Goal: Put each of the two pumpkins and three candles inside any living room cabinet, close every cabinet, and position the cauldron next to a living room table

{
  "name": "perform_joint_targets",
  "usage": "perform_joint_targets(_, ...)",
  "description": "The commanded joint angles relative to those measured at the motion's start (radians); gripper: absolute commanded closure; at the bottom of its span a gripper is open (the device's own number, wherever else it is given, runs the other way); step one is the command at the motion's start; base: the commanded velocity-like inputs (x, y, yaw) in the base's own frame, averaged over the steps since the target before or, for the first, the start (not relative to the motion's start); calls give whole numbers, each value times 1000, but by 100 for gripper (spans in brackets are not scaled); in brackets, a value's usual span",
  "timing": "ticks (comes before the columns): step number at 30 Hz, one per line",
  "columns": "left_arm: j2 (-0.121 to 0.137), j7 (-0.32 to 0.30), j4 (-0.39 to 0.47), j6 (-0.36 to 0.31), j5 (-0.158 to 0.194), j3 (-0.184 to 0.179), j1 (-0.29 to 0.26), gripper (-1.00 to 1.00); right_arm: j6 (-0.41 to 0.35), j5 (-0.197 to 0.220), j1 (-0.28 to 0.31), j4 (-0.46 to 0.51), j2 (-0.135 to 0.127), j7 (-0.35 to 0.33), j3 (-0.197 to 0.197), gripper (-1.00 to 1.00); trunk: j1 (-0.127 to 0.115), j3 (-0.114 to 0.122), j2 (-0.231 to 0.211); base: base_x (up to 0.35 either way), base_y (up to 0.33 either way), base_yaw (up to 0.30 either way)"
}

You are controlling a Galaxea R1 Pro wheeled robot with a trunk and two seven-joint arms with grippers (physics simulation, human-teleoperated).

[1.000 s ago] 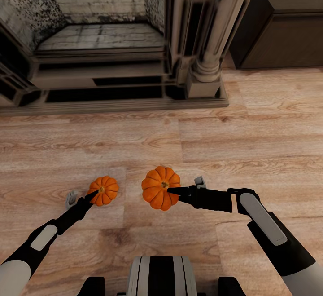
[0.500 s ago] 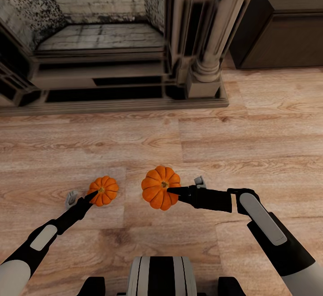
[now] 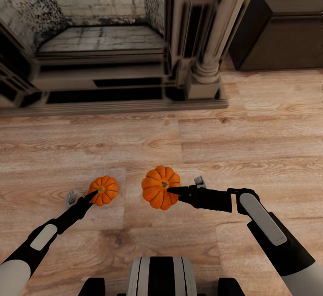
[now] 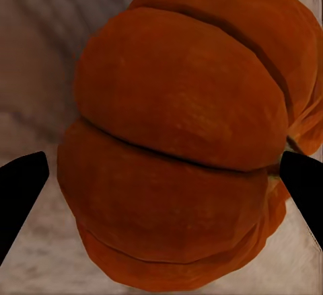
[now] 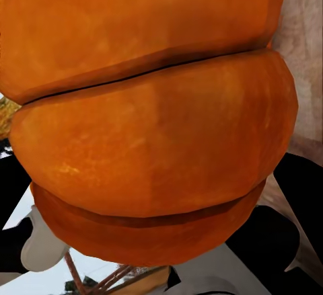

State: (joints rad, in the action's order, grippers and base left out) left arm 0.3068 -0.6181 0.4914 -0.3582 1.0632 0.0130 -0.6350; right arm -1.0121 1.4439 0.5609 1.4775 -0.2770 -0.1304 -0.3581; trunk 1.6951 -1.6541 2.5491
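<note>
- The left tool point(image 3: 92, 196) pinches the smaller pumpkin point(image 3: 103, 190) between its tips, which flank it in the left wrist view.
- The right tool point(image 3: 172, 191) appears to clamp the larger pumpkin point(image 3: 160, 187); its tips show on either side of it.
- The dark cabinet point(image 3: 282, 26) stands well ahead of the right tool; stowing pumpkins, candles and cauldron placement all remain.
</note>
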Motion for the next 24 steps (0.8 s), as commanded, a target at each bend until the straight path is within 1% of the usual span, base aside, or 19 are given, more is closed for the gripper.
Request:
perform_joint_targets(1, 1, -1, 0, -8, 4, 0, 0, 100, -1, -10, 1, 0, -1, -10, -1, 100, -1, 3, 0, 0, 0, 0)
perform_joint_targets(3, 2, -18, 0, -8, 4, 0, 0, 100, -1, -10, 1, 0, -1, -11, -1, 100, -1, 11, -1, 0, 0, 0)
perform_joint_targets(6, 6, -79, -3, -9, 1, 1, 0, 100, 1, -10, 1, -1, -1, -12, -1, 100, -3, 23, -1, 0, 0, 0)
perform_joint_targets(8, 22, -107, -5, -10, 2, 0, 0, 100, 1, -10, 1, -2, -2, -12, 0, 100, -4, 31, -2, 0, 0, 0)
perform_joint_targets(10, 37, -121, -6, -13, 5, 0, 0, 100, 2, -11, 1, -3, -2, -12, 0, 100, -5, 38, -2, 0, 0, 0)
perform_joint_targets(11, 39, -123, -6, -14, 5, 0, 0, 100, 3, -11, 1, -5, -2, -12, 0, 100, -5, 42, -2, 0, 0, 0)
perform_joint_targets(15, 60, -144, 7, -54, 6, 1, 2, 100, 10, -16, 1, -48, -3, -14, 2, 100, -7, 58, -3, 0, 0, 0)
perform_joint_targets(17, 73, -190, 17, -69, 6, 1, 1, 100, 18, -29, 1, -69, -4, -14, 2, 100, -8, 65, -4, 0, 0, 0)
perform_joint_targets(18, 75, -203, 19, -72, 5, 1, 1, 100, 21, -35, 1, -75, -4, -14, 3, 100, -8, 69, -4, 0, 0, 0)
perform_joint_targets(20, 85, -249, 27, -95, 4, 4, 2, 100, 43, -68, 1, -122, -4, -14, 7, 100, -9, 77, -5, 0, 0, 0)
perform_joint_targets(22, 96, -264, 36, -118, 5, 5, 3, 100, 55, -85, 1, -162, -3, -15, 10, 100, -10, 85, -5, 0, 0, 0)
perform_joint_targets(24, 104, -272, 41, -136, 7, 6, 3, 100, 62, -93, 1, -192, -1, -14, 12, 100, -11, 92, -5, 0, 0, 0)
